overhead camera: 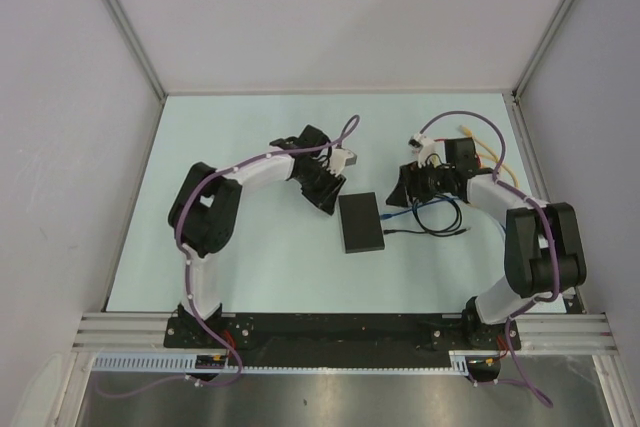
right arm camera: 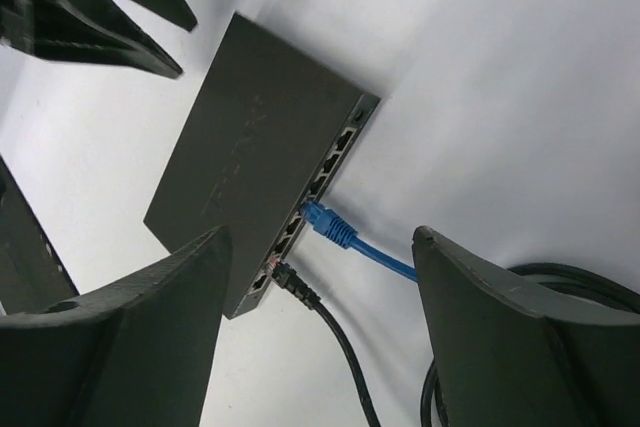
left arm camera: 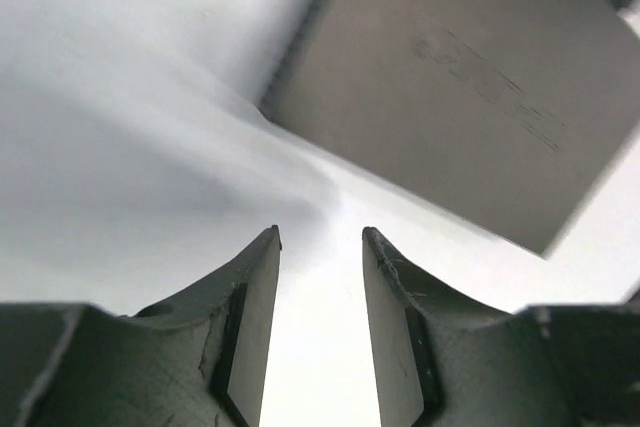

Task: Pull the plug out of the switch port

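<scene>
Switch (overhead camera: pixel 361 223): flat near the middle of the table (overhead camera: pixel 250 272)
Blue cable (overhead camera: pixel 398 215): meets the switch's right side
Black cable (overhead camera: pixel 441 223): looped toward the right edge
Left gripper (overhead camera: pixel 328 204): by the switch's far-left corner
Right gripper (overhead camera: pixel 396 193): near its far-right corner

The switch (overhead camera: pixel 361 223) is lying flat on my worktop (overhead camera: pixel 270 267), a matte-black rectangular box, with its row of ports (right arm camera: pixel 335 159) facing my right side. A blue plug (right arm camera: pixel 328 224) is sitting in a port near the middle of the row. A black plug (right arm camera: pixel 292 280) is sitting nearer one end, both still seated.
</scene>
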